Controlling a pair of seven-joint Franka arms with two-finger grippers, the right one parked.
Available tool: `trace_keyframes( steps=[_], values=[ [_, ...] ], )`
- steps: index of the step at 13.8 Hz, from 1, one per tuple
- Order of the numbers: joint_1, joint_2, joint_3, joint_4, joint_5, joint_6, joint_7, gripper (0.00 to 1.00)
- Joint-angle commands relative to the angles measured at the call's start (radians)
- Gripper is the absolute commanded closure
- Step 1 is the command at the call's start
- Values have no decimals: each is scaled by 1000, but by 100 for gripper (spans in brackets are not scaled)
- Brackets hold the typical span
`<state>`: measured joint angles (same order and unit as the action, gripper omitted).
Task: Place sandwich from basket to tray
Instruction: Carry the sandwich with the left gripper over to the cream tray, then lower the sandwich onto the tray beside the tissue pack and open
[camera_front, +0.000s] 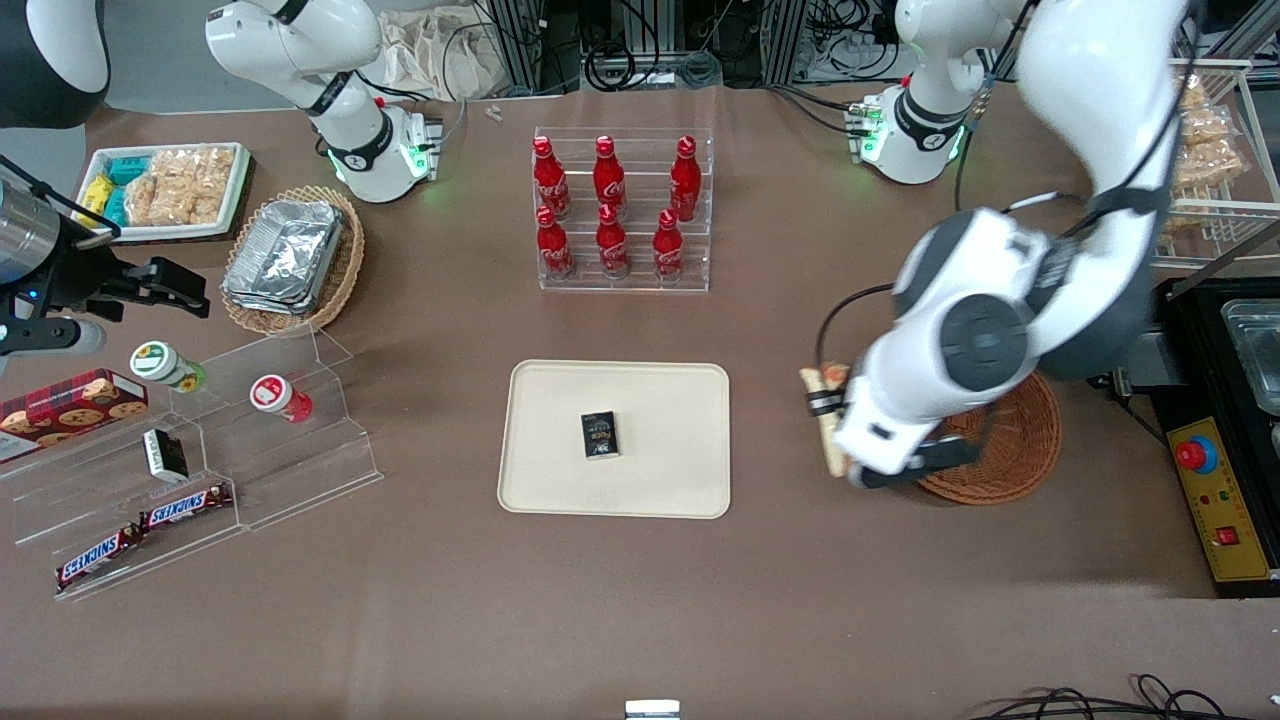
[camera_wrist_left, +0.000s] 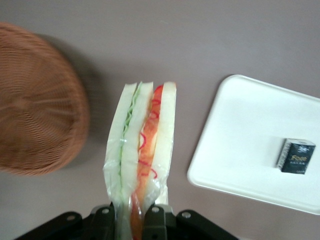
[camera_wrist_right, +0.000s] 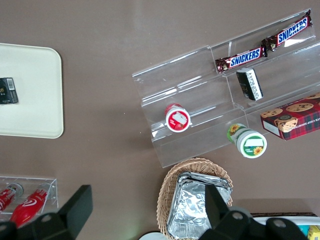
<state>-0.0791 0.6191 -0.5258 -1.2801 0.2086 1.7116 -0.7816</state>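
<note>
My left gripper (camera_front: 838, 440) is shut on the sandwich (camera_front: 826, 420), a plastic-wrapped wedge of white bread with green and orange-red filling (camera_wrist_left: 144, 145). It holds it above the bare table, between the reddish-brown wicker basket (camera_front: 1010, 450) and the cream tray (camera_front: 660, 400). In the left wrist view the two fingers (camera_wrist_left: 156, 220) pinch the wrapped end, with the basket (camera_wrist_left: 35, 105) to one side and the tray (camera_wrist_left: 240, 145) to the other. A small black packet (camera_front: 599, 435) lies on the tray, also seen in the left wrist view (camera_wrist_left: 296, 156). The basket looks empty.
A clear rack of red cola bottles (camera_front: 615, 205) stands farther from the front camera than the tray. Toward the parked arm's end are a tan basket of foil containers (camera_front: 290, 255), a white snack tray (camera_front: 170, 190) and an acrylic stand with Snickers bars (camera_front: 185, 505).
</note>
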Motion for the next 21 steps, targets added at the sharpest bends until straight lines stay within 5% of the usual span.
trace_keyframes(
  steps=[1,10,11,12,13,14,21],
  values=[
    [-83,138,-3,73,51,122,-48,100],
    [-238,306,58,77,112,309,-134,100],
    [-238,312,58,77,112,310,-136,81],
    [-237,318,58,77,111,312,-148,39],
    [-235,318,58,77,112,312,-149,12],
    [-234,318,59,76,112,312,-151,0],
    [-188,176,63,65,115,136,-177,0]
  ],
)
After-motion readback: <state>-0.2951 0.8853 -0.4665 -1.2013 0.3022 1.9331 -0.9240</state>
